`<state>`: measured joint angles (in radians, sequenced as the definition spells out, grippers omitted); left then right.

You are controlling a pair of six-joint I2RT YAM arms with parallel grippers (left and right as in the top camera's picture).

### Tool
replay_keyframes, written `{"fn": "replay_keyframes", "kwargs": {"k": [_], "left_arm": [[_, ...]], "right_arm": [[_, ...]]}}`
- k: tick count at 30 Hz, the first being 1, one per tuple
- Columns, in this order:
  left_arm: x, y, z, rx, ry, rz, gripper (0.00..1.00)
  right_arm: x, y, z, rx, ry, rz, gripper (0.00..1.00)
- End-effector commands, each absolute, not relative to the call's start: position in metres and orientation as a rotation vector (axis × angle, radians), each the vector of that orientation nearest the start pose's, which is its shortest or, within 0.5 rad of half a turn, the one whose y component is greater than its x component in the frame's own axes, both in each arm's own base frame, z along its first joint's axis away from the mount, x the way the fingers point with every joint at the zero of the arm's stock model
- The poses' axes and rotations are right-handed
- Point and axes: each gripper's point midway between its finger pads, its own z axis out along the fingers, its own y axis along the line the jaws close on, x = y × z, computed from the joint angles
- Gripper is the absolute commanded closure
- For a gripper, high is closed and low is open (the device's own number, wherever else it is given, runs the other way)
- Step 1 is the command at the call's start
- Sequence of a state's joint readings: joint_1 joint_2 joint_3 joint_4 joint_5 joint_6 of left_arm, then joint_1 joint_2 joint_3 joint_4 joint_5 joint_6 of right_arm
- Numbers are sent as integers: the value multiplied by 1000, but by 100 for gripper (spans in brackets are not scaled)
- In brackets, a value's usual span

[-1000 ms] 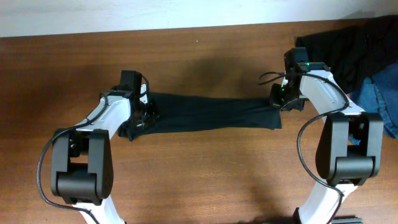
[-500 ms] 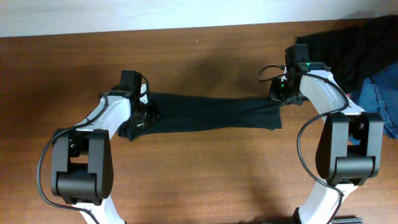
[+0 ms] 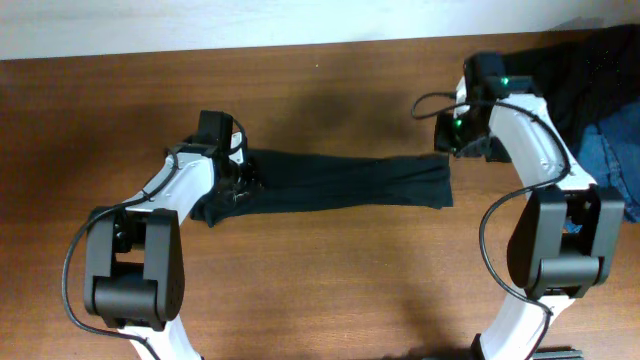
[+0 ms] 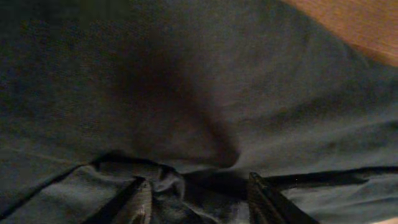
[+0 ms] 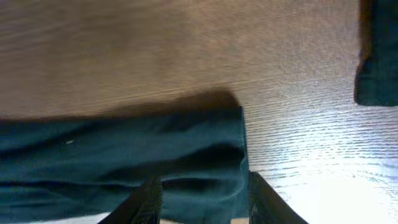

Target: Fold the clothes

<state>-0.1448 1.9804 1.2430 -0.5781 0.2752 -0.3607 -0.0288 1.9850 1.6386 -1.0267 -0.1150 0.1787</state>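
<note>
The black T-shirt (image 3: 340, 185) lies folded into a long narrow strip across the middle of the table. No logo shows. My left gripper (image 3: 238, 188) sits low on the strip's left end. In the left wrist view its jaws (image 4: 202, 200) stand apart with a bunch of dark cloth (image 4: 186, 93) between them. My right gripper (image 3: 458, 140) is just above and behind the strip's right end. In the right wrist view it (image 5: 208, 202) is open and empty over the shirt's right edge (image 5: 124, 162).
A black garment (image 3: 560, 70) and blue denim (image 3: 615, 150) lie heaped at the back right corner, close to my right arm. A piece of dark cloth (image 5: 379, 62) shows at the right in the right wrist view. The brown wooden table (image 3: 330, 290) runs to a pale wall behind.
My right gripper has let go of the shirt's right end and moved up and back from it. My left gripper has shifted slightly to the right. The shirt has barely moved.
</note>
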Motion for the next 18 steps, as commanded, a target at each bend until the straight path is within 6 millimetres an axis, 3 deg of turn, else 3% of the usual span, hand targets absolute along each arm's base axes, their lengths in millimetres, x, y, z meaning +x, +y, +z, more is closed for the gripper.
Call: {"fn": "replay_keyframes", "kwargs": {"k": [1, 10, 14, 18], "left_arm": [[361, -80, -56, -329, 3077, -300, 46], [360, -80, -56, -329, 3079, -299, 42], [360, -80, -56, -329, 3079, -299, 41], [366, -79, -52, -280, 3067, -300, 34]], "right_arm": [[419, 26, 83, 215, 2965, 216, 60], [391, 42, 11, 156, 3000, 215, 60], [384, 41, -4, 159, 2998, 214, 60], [382, 40, -16, 157, 2979, 210, 56]]}}
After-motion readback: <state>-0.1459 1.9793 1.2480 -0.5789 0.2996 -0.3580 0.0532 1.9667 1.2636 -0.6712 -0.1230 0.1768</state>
